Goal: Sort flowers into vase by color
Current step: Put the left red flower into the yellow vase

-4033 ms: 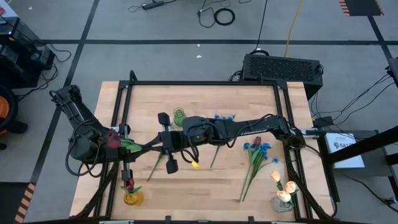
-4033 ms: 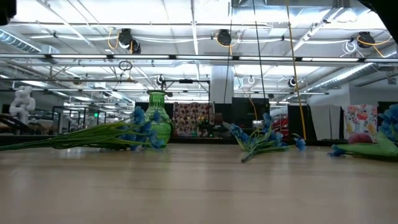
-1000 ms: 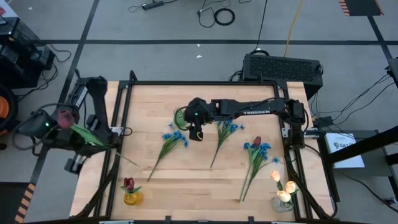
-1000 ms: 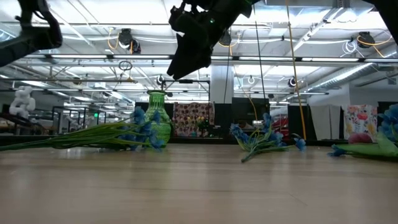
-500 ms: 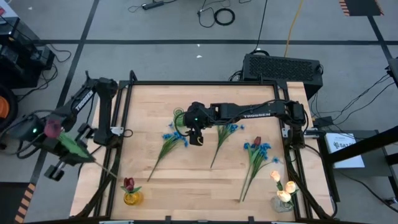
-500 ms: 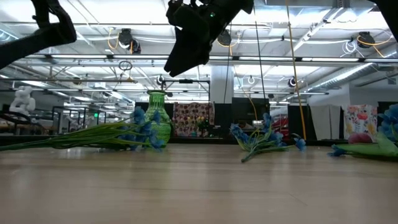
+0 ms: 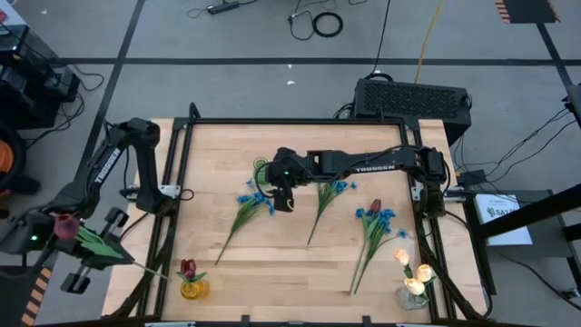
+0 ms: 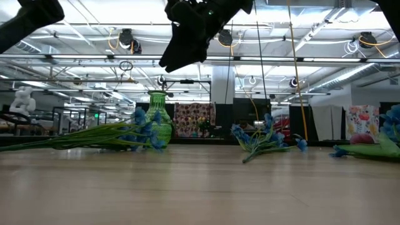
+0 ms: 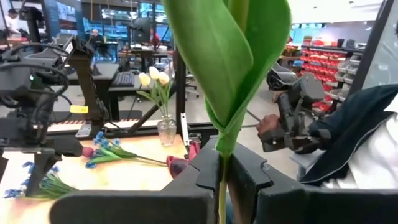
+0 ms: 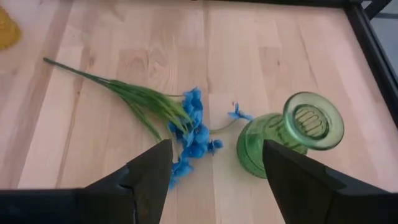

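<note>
At the high view's lower left, the left gripper point(image 7: 86, 250) pinches a dark red tulip point(image 7: 65, 227); the right gripper point(image 7: 285, 202), jaws wide and empty, hangs at centre above a blue flower spray point(image 7: 254, 202).

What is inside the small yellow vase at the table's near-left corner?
The small yellow glass vase holds one dark red tulip with a green leaf. Its stem end within the vase cannot be made out from above.

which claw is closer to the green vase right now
Right. The right claw hangs open just beside the green vase, above the blue flowers. The left claw is off the table's left edge, shut on a red tulip.
</note>
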You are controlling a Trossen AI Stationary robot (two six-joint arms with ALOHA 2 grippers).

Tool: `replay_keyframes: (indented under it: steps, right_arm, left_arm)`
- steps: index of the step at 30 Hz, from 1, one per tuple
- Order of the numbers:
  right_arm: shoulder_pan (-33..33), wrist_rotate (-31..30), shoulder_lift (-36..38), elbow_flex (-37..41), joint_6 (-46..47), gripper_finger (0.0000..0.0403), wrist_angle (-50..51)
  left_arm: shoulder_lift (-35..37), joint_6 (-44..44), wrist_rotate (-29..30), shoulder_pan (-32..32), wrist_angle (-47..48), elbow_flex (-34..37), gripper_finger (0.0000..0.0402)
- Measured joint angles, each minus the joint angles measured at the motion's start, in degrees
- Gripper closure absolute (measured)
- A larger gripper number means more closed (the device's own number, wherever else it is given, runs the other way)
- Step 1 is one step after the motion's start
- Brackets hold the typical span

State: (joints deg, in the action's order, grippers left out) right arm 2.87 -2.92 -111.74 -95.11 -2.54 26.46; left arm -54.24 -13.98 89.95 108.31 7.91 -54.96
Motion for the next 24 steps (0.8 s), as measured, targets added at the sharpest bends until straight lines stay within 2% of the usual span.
replay_keyframes:
  steps: [4,10,14,20,24]
  right_arm:
    - [0.0,0.0,0.0,0.0,-0.3,0.0161,-1.0]
    - [0.0,0.0,0.0,0.0,-0.5,0.0161,-1.4]
    - [0.0,0.0,0.0,0.0,-0.8,0.0161,-1.4]
    - [0.0,0.0,0.0,0.0,-0.9,0.0161,-1.4]
    - [0.0,0.0,0.0,0.0,-0.8,0.0161,-1.3]
  left_arm:
    - [-0.1,-8.1,-0.5,-1.7,7.8,0.0,0.0389]
    - [-0.4,-23.1,-10.1,-7.4,19.9,0.0,0.0392]
    - [-0.6,-25.5,-14.1,-9.1,21.8,0.0,0.0391]
    - [-1.1,-26.9,-14.8,-9.7,23.4,0.0,0.0391]
    - [-2.2,-33.5,-17.7,-11.9,29.2,0.0,0.0391]
